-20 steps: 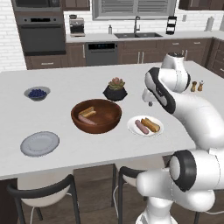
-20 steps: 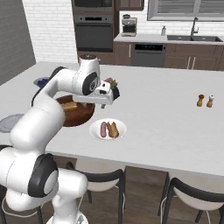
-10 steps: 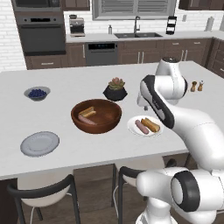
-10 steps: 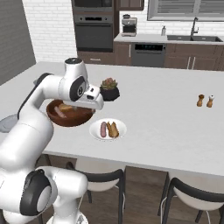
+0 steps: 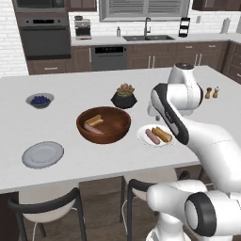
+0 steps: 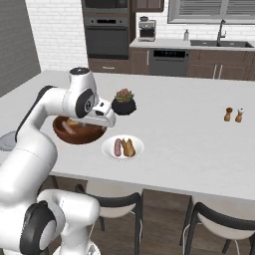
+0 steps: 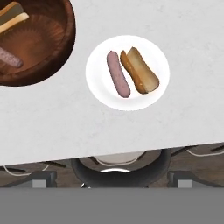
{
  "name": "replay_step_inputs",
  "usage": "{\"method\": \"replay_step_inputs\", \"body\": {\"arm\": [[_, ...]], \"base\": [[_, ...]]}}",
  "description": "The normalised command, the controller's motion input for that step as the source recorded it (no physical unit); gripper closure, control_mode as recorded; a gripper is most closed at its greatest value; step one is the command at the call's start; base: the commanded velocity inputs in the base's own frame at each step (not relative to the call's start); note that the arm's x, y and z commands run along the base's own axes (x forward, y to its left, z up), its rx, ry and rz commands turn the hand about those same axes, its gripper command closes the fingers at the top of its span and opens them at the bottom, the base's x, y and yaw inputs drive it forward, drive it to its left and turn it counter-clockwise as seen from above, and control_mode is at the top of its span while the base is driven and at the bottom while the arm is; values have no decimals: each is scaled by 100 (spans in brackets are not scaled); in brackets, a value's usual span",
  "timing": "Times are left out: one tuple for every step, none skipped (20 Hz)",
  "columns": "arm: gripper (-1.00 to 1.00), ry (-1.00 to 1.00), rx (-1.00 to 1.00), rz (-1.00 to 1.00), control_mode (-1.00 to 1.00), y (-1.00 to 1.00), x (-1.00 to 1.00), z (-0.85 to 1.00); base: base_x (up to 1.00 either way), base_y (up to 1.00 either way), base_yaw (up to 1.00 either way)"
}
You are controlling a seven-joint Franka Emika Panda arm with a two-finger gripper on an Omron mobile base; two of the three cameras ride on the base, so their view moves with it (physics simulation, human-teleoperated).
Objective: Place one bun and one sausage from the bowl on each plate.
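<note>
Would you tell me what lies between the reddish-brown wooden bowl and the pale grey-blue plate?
Only bare white counter separates the wooden bowl from the grey-blue plate, seen in the left base view.

Potted succulent point(image 5: 124, 95), blueberry bowl point(image 5: 40, 100), shakers point(image 5: 212, 92)

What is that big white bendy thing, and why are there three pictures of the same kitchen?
The white bendy thing is a robot arm. Two cameras ride behind it, one on its left and one on its right. A third sits on its hand and looks straight down. On the counter stands a brown bowl with one bun and one sausage inside. The white plate already has a bun and a sausage. The grey plate has none yet. There is also a potted plant and a small bowl of blueberries. The jaws are open, holding nothing.
</note>
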Motion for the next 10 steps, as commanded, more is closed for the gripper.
{"method": "replay_step_inputs", "body": {"arm": [[-100,0,0,0,-100,0,-12,0],[-100,0,0,0,-100,0,-7,0],[-100,0,0,0,-100,0,-6,0],[-100,0,0,0,-100,0,-7,0],[-100,0,0,0,-100,0,-9,0],[-100,0,0,0,-100,1,-14,0],[-100,0,0,0,-100,4,-16,0],[-100,0,0,0,-100,0,-16,0],[-100,0,0,0,-100,1,-11,0],[-100,0,0,0,-100,0,-11,0]], "base": [[0,0,0],[0,0,0],[0,0,0],[0,0,0],[0,0,0],[0,0,0],[0,0,0],[0,0,0],[0,0,0],[0,0,0]]}}
